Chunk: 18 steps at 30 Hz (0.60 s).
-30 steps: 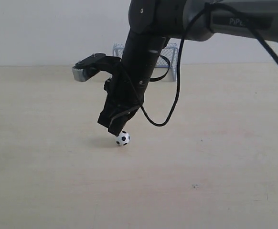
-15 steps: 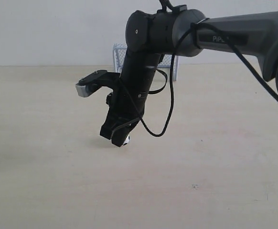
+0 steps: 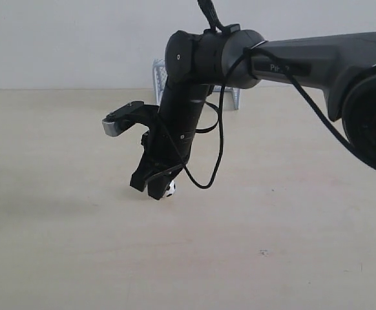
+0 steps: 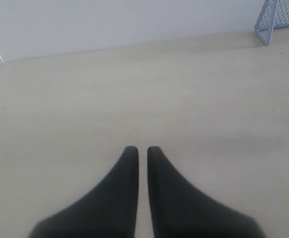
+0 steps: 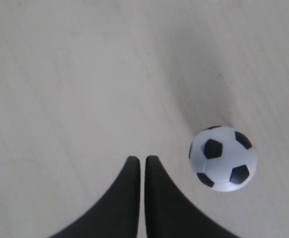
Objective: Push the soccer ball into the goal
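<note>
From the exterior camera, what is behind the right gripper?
The ball sits there, mostly covered by the gripper; only one edge shows. The right wrist view shows it whole, beside the shut gripper. Farther back stands the goal, largely hidden by the arm.

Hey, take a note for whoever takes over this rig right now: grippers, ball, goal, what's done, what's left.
Right gripper: shut, empty, low over the table. The soccer ball lies just beside its fingertips, not gripped.
Left gripper: shut, empty, away from the ball.
The goal: at the table's far edge, behind the right arm.
Done: right gripper is at the ball.
Left: push the ball into the goal.
</note>
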Each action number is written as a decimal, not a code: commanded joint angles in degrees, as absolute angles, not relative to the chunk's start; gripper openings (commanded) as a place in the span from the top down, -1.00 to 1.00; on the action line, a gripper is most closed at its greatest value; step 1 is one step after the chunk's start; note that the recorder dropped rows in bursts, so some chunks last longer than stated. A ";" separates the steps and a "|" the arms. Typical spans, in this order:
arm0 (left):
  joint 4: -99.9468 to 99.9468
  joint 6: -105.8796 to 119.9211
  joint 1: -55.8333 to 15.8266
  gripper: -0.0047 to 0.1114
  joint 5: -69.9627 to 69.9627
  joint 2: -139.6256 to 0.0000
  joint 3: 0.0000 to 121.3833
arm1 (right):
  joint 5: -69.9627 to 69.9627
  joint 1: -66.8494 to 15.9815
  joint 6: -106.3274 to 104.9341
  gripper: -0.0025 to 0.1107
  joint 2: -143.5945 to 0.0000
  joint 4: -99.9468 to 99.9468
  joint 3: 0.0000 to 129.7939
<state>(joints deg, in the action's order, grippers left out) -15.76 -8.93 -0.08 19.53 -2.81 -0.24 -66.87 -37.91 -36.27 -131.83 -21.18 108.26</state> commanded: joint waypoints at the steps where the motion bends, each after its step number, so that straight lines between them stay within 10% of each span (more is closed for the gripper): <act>1: -15.77 -9.47 -0.53 0.81 19.33 -3.13 0.00 | -65.76 -37.89 -35.01 0.96 -132.54 -19.48 108.88; 18: -15.77 -9.47 -0.53 0.81 19.33 -3.13 0.00 | -63.62 -37.89 -34.76 0.96 -132.64 -18.45 108.88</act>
<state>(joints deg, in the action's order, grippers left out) -15.76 -8.93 -0.08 19.53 -2.81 -0.24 -63.78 -37.91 -34.91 -132.68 -18.62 108.42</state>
